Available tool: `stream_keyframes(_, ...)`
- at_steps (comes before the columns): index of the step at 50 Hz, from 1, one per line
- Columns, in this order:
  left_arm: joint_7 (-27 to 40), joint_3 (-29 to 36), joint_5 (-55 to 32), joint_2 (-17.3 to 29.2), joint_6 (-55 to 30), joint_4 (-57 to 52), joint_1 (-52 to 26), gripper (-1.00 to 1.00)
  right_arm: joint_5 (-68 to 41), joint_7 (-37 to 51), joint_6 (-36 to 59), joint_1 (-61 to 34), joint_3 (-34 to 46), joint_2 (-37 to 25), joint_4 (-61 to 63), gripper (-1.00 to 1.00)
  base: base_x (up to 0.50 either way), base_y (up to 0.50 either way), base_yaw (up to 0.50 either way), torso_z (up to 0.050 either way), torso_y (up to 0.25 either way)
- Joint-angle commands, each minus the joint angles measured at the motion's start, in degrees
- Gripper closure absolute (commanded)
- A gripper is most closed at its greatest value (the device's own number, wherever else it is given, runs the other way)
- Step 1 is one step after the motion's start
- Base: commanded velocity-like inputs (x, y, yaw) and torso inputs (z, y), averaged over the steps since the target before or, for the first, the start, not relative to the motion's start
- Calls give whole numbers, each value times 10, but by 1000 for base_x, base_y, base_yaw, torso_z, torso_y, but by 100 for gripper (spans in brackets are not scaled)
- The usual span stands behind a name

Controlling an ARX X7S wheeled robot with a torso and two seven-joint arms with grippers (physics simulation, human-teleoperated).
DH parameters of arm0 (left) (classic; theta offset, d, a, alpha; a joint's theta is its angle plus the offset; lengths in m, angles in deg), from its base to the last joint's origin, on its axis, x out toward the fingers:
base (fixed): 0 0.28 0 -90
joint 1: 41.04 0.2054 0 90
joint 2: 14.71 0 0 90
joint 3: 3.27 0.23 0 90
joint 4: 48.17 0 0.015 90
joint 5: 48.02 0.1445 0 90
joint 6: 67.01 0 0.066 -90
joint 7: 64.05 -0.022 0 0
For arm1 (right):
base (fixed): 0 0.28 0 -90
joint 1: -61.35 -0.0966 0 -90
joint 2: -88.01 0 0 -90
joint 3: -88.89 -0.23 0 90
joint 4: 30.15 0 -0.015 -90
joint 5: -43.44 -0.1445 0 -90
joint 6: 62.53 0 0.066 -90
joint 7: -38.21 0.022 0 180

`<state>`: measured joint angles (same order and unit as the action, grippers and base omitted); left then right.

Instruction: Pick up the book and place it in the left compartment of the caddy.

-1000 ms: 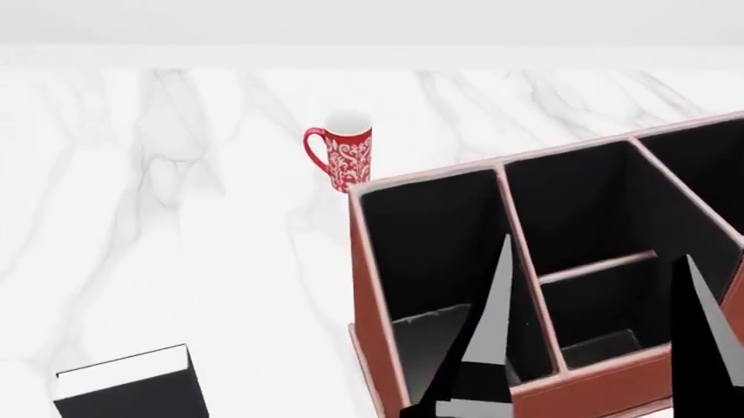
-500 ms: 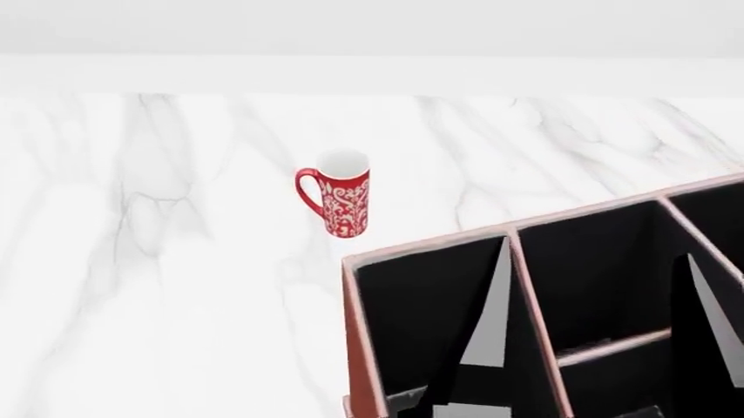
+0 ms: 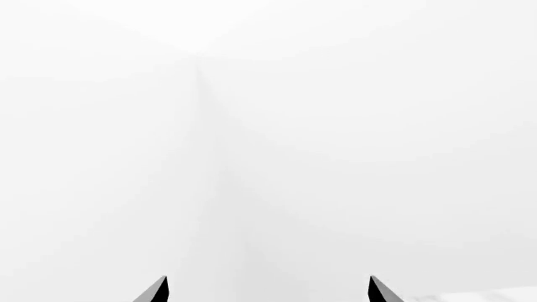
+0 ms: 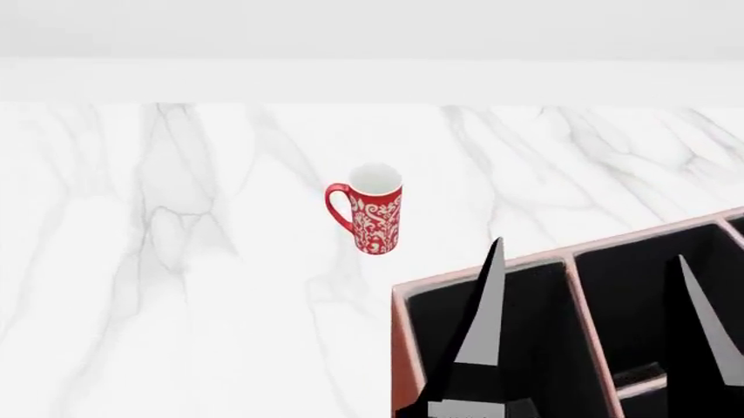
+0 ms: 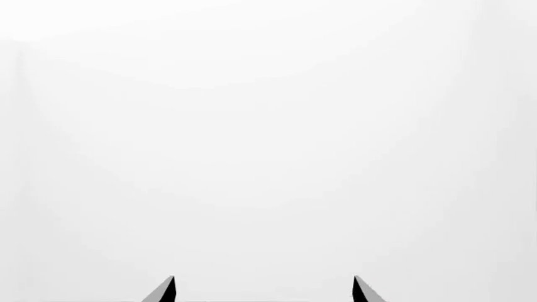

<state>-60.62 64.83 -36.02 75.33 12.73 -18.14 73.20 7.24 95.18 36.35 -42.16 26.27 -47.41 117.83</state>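
Note:
The book is out of view. The reddish-brown caddy [image 4: 403, 348] fills the lower right of the head view, cut off by the picture's edges. Its left compartment [image 4: 438, 335] shows black lining and nothing inside in the part that shows. Two pointed dark fingers of one gripper [image 4: 590, 249], apparently my right, rise from the bottom edge in front of the caddy, wide apart and empty. In the left wrist view the left gripper [image 3: 268, 278] shows only two spread fingertips against blank white. The right wrist view shows the right gripper [image 5: 263, 277] the same way.
A red patterned mug [image 4: 375, 212] stands upright on the white marble table [image 4: 174, 261], just beyond the caddy's far left corner. A pale wall runs along the table's far edge.
The head view has tilted up and shifted. The book has dropped out of the picture at the bottom left, the caddy has slid down and right, and the mug sits lower.

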Motion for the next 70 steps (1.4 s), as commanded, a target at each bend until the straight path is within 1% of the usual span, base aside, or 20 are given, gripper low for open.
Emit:
stream_keyframes(1, 5, -3, -5, 0, 8, 0, 8, -100, -27, 13, 25, -24, -1, -19, 6, -100, 0, 0, 0, 0, 0)
stream_keyframes(6, 2, 0, -2, 0, 4, 0, 4, -100, -96, -11, 39, -69, -10, -34, -21, -100, 0, 0, 0, 0, 0)
stream_keyframes(14, 3, -5, -7, 0, 8, 0, 8, -100, -158, -39, 120, -155, 12, -50, -45, -100, 0, 0, 0, 0, 0)
stream_keyframes(24, 3, -2, -6, 0, 5, 0, 6, -100, -257, -26, 242, -277, 28, -76, -43, -100, 0, 0, 0, 0, 0)
stream_keyframes(26, 3, 0, -4, 0, 2, 0, 4, -100, -273, -41, 264, -300, 36, -79, -47, -100, 0, 0, 0, 0, 0)
stream_keyframes(29, 0, 4, -1, 0, -4, 0, -2, -100, -292, -46, 327, -351, 62, -71, -53, -100, 0, 0, 0, 0, 0)
stream_keyframes(33, -1, 7, 2, 0, -8, 0, -6, -100, -306, -66, 351, -387, 74, -55, -66, -100, 0, 0, 0, 0, 0)
stream_keyframes(34, -1, 7, 1, 0, -8, 0, -6, -100, -303, -72, 372, -407, 87, -44, -72, -100, 0, 0, 0, 0, 0)
stream_keyframes(36, 0, 6, 1, 0, -7, 0, -5, -100, -305, -86, 375, -415, 93, -34, -83, -100, 0, 0, 0, 0, 0)
stream_keyframes(38, 0, 4, -1, 0, -6, 0, -4, -100, -306, -121, 375, -424, 103, -17, -107, -100, 0, 0, 0, 0, 0)
stream_keyframes(40, 1, 0, -6, 0, -3, 0, -1, -100, -287, -164, 366, -432, 116, -1, -116, -100, 0, 0, 0, 0, 0)
stream_keyframes(43, 1, 1, -4, 0, -3, 0, -2, -100, -263, -193, 369, -445, 132, 12, -128, -100, 0, 0, 0, 0, 0)
stream_keyframes(44, 1, 1, -4, 0, -3, 0, -2, -100, -258, -225, 362, -451, 139, 20, -135, -100, 0, 0, 0, 0, 0)
stream_keyframes(49, 0, 2, -3, 0, -5, 0, -4, -100, -243, -270, 367, -472, 160, 39, -153, -100, 0, 0, 0, 0, 0)
stream_keyframes(50, -1, 3, -2, 0, -7, 0, -6, -100, -227, -295, 362, -479, 171, 47, -166, -100, 0, 0, 0, 0, 0)
stream_keyframes(52, -1, 3, -2, 0, -8, 0, -6, -100, -205, -314, 357, -483, 183, 50, -170, -100, 0, 0, 0, 0, 0)
stream_keyframes(59, -3, 5, 1, 0, -12, 0, -10, -100, -226, -379, 352, -507, 189, 74, -217, -100, 0, 0, 0, 0, 0)
stream_keyframes(61, -3, 5, 1, 0, -13, 0, -10, -100, -207, -403, 335, -507, 196, 77, -218, -100, 0, 0, 0, 0, 0)
stream_keyframes(67, -4, 3, 0, 0, -12, 0, -10, -100, -172, -476, 335, -522, 242, 86, -224, -100, 0, 0, 0, 0, 0)
stream_keyframes(70, -5, 3, 0, 0, -14, 0, -11, -100, -184, -505, 332, -528, 244, 91, -238, -100, 0, 0, 0, 0, 0)
